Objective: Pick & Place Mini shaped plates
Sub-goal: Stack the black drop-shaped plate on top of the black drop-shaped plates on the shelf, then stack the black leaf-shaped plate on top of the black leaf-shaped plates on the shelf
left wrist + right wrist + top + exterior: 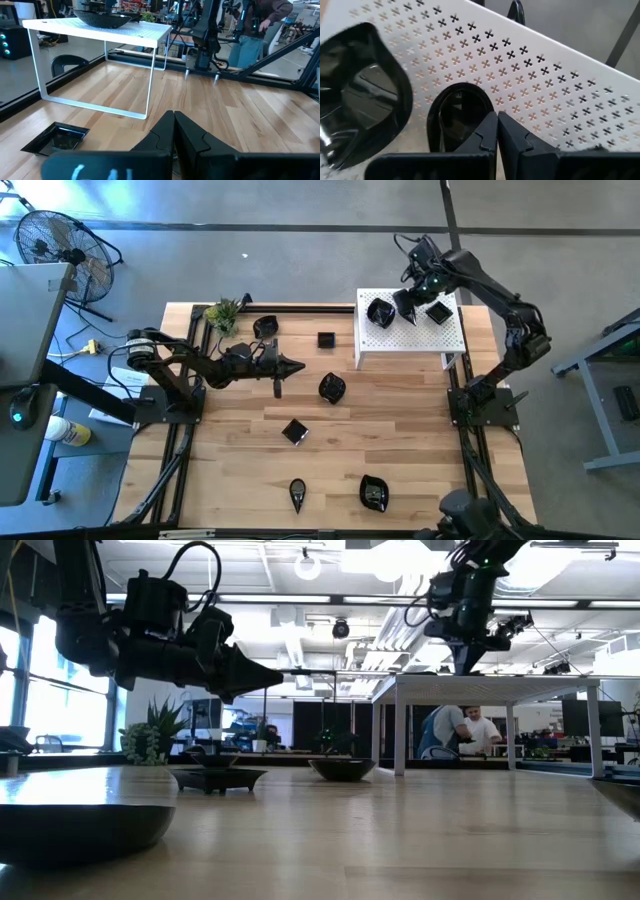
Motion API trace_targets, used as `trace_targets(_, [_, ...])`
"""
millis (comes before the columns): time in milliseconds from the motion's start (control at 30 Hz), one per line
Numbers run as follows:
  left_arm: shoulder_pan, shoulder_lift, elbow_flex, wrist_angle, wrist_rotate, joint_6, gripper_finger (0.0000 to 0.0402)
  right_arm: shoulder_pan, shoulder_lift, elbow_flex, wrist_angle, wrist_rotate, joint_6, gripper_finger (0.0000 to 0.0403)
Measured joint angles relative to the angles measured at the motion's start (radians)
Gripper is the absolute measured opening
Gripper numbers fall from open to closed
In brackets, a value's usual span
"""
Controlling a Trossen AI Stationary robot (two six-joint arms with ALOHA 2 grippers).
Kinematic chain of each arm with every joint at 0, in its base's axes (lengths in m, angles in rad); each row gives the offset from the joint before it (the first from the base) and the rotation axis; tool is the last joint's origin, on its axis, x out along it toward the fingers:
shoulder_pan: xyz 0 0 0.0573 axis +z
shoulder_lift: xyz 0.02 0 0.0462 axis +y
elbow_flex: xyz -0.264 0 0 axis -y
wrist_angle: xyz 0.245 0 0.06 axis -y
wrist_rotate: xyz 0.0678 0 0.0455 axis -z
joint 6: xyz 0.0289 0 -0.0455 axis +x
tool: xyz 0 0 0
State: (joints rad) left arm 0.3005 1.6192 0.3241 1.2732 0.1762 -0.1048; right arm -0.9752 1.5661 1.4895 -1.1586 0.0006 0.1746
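Pale butcher-block planks run from the near edge, where two glossy black mini plates sit: a teardrop dish and, beside it to the right, a rounded wavy-edged dish. Farther in lies a small square plate, then a rounded dish near the table's middle. Just left of that one the left gripper hangs above the wood, its fingers pressed together with nothing between them, the arm reaching in from its base at the left side. Beyond it are another square plate, a dish by the back rail, and a small green plant in the far left corner. On the far right stands the white perforated platform, carrying a wavy-edged dish, a square plate and, between them, a teardrop plate. The right gripper hovers right over that teardrop plate, jaws closed and empty. Behind the table, people stand at benches, and a floor fan sits off to the left.
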Motion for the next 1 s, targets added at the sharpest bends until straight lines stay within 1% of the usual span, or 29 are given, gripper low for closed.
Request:
trace_targets(133, [0.000, 0.000, 0.000, -0.032, -0.009, 0.016, 0.0003, 0.022, -0.052, 0.000, 0.000, 0.002, -0.022, 0.0000])
trace_targets(233, [0.000, 0.000, 0.000, -0.050, -0.010, 0.026, 0.0003, 0.086, -0.103, 0.000, 0.007, 0.023, -0.025, 0.0000])
trace_targets(333, [0.000, 0.000, 0.000, -0.051, -0.006, 0.026, 0.0003, 0.169, -0.175, -0.055, 0.100, 0.064, -0.030, 0.0000])
trace_targets(433, [0.000, 0.000, 0.000, -0.056, -0.004, 0.026, 0.0003, 0.255, -0.272, -0.179, 0.233, 0.071, -0.023, 0.0000])
trace_targets(633, [0.000, 0.000, 0.000, -0.101, -0.011, 0.026, 0.0003, 0.455, -0.496, -0.483, 0.582, 0.083, -0.021, 0.0000])
trace_targets(800, [0.000, 0.000, 0.015, -0.143, -0.012, 0.025, 0.0003, 0.636, -0.646, -0.681, 0.834, 0.152, -0.019, 0.0000])
trace_targets(900, [0.000, 0.000, 0.047, -0.209, -0.015, 0.031, 0.0003, 0.735, -0.705, -0.789, 0.981, 0.200, -0.022, 0.0000])
trace_targets(1000, [0.000, 0.000, 0.081, -0.264, -0.032, 0.030, 0.0003, 0.809, -0.745, -0.883, 1.122, 0.248, -0.042, 0.0000])
